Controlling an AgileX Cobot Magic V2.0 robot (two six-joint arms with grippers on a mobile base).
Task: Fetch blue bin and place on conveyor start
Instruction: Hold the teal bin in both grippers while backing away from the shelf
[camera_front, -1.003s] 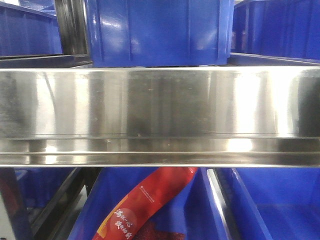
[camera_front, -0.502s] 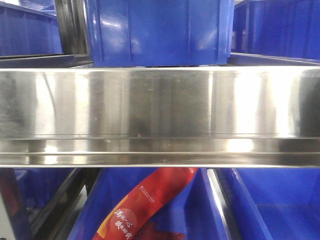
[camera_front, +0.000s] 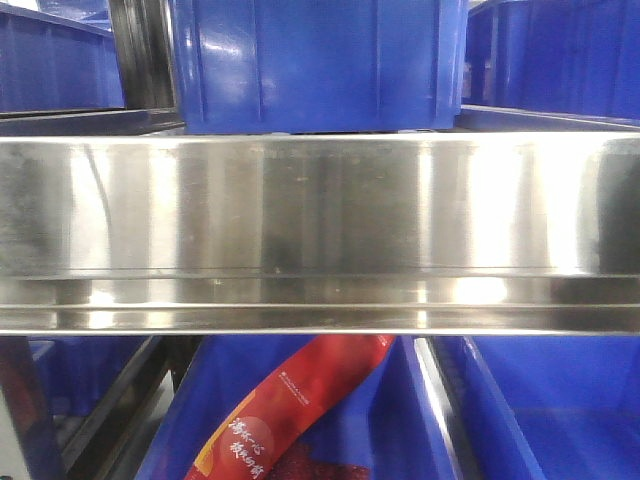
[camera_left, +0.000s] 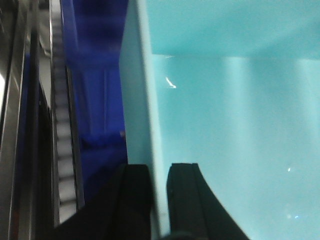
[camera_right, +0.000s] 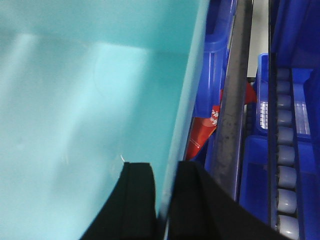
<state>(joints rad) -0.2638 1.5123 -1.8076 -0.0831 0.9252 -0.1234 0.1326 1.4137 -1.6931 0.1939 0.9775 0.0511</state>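
Only reflections on the steel rail (camera_front: 320, 230) had shifted since earlier. Nearest, the left claw (camera_left: 159, 172) and right claw (camera_right: 162, 170) each pinched an opposite wall of the blue bin (camera_left: 230, 125), one finger inside, one outside. The smooth, pale-turquoise tub spanned between them, long axis unclear, dark blue bins (camera_right: 252, 170) beyond.

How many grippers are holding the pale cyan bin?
2. The left gripper clamps a wall of the blue bin; the right gripper clamps a wall too, each with one finger inside, one outside.
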